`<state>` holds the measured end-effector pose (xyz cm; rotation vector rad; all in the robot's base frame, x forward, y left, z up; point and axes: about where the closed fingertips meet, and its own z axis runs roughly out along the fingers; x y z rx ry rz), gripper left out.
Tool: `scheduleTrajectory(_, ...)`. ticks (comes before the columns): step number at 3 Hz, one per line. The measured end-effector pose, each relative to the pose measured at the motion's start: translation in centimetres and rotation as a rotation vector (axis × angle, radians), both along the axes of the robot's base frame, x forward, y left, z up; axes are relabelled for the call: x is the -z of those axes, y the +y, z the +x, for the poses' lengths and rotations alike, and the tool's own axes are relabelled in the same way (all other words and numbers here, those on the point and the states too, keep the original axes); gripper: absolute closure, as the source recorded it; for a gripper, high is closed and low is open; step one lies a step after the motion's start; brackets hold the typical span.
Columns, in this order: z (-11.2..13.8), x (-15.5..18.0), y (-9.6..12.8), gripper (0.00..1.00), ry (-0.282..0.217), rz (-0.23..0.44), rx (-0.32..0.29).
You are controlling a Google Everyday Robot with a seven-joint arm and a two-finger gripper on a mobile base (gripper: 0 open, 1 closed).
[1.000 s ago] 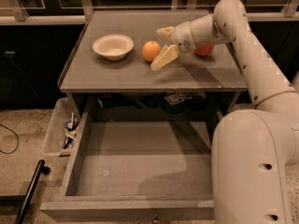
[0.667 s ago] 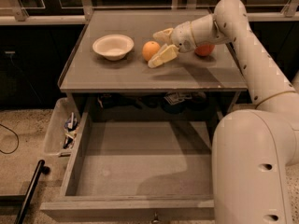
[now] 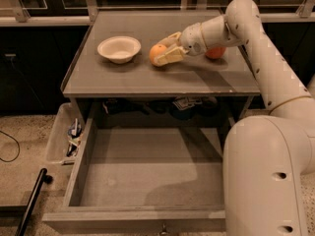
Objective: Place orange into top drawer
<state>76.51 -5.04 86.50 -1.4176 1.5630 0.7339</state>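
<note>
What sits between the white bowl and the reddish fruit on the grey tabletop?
In the camera view: the round matte orange and the robot's hand, fingers closing on it.

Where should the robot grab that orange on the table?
Across its widest middle, from the side away from the bowl, where the gripper is closing on it. The orange is a smooth ball, so fingers on opposite sides hold best.
</note>
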Motion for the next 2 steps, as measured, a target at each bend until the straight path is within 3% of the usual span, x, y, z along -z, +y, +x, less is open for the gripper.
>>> scheduleTrajectory(1, 0.0, 0.01, 0.01, 0.89, 0.0, 0.0, 0.0)
scheduleTrajectory(2, -0.01, 0.06, 0.05, 1.0, 0.002, -0.001, 0.0)
